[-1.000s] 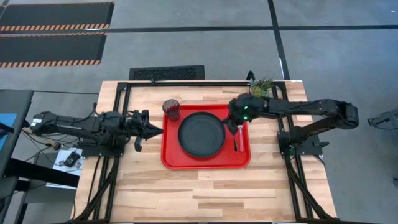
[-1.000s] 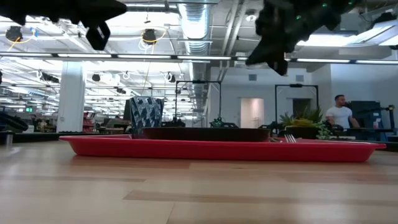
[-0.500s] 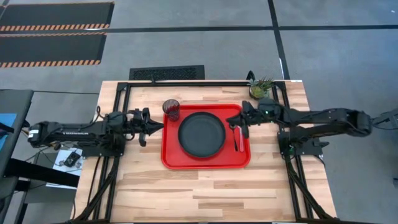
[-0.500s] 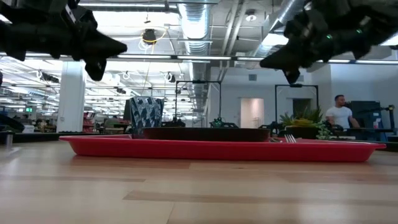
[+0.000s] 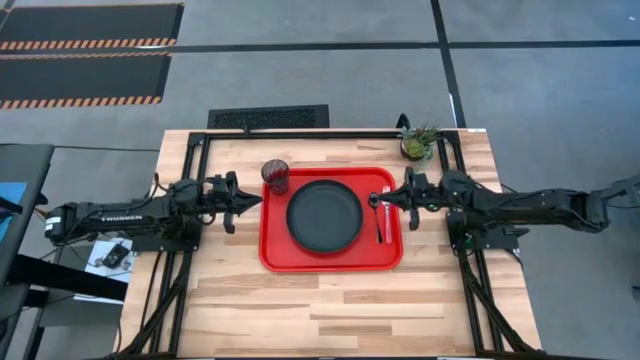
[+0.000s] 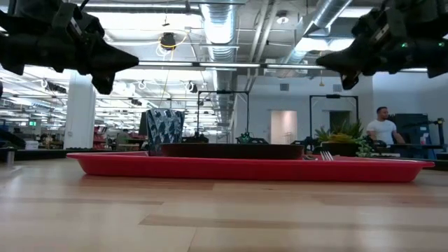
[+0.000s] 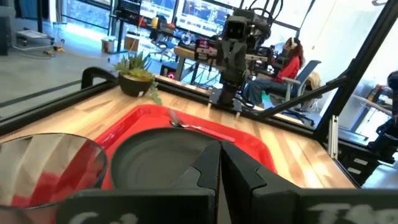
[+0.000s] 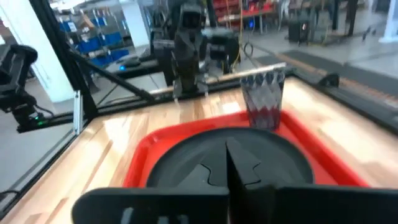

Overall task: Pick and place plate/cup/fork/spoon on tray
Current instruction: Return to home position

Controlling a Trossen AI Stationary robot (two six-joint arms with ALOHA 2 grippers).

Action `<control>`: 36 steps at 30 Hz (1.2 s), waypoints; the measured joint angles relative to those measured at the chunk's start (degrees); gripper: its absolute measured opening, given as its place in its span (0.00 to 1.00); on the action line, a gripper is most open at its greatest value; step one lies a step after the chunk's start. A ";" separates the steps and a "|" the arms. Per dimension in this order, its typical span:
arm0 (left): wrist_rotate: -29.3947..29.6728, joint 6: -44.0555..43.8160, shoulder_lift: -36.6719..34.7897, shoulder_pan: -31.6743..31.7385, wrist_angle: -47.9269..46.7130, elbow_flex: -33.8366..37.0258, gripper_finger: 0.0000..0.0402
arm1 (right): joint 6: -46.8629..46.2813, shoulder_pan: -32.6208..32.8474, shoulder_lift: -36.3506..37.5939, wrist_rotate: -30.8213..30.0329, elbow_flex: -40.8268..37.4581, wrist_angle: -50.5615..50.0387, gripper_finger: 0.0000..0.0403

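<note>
— Left end effector (image 5: pixel 257 203), right end effector (image 5: pixel 374 200): where?
— Both raised above the bench (image 5: pixel 330 300), fingers pressed together, holding nothing; left at the tray's (image 5: pixel 272 256) left edge, right over its right side.
— Tableware?
— All on tray: plate (image 5: pixel 324 216) centre, cup (image 5: pixel 275 176) far-left corner, spoon (image 5: pixel 380 226) and fork (image 5: pixel 387 216) just right of plate.

Bright red tray (image 5: pixel 270 255) on a pale, blond table (image 5: pixel 330 300) with a plank wood grain. Matte black plate (image 5: pixel 324 215). Translucent smoky grey cup (image 5: pixel 275 176) with a faceted diamond pattern. Dark metallic spoon (image 5: pixel 379 228). Pink-red fork (image 5: pixel 387 218), close in hue to the tray. Green potted plant (image 5: pixel 420 140). Left arm (image 5: pixel 120 212) and right arm (image 5: pixel 530 205) black. Grey floor (image 5: pixel 320 60); black mats (image 5: pixel 90 50) edged with orange-and-black diagonal stripes.
</note>
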State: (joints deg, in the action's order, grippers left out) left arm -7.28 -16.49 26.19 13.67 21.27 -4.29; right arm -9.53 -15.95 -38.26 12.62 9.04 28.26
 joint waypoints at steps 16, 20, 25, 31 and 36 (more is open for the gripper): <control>4.64 0.03 -26.07 0.04 -26.79 -0.01 0.00 | 2.80 2.34 21.14 -5.24 -0.22 -14.20 0.00; 4.67 0.26 -25.62 0.04 -26.97 0.95 0.00 | 1.37 2.34 22.60 -5.30 -5.48 -6.26 0.00; 3.39 -0.18 -25.97 0.03 -24.34 1.90 0.00 | -0.70 2.39 24.79 -5.36 -8.48 -7.26 0.00; 2.57 0.83 -25.98 -0.02 -24.24 1.90 0.00 | 3.92 2.37 26.77 -5.20 -8.49 -8.87 0.04; 3.03 0.21 -25.98 -0.04 -24.30 1.90 0.00 | 0.64 2.26 26.75 -5.26 -8.50 -14.62 0.09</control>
State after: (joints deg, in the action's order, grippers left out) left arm -4.25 -16.28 0.21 13.63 -3.03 -2.39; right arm -8.89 -13.69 -11.50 7.35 0.54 13.64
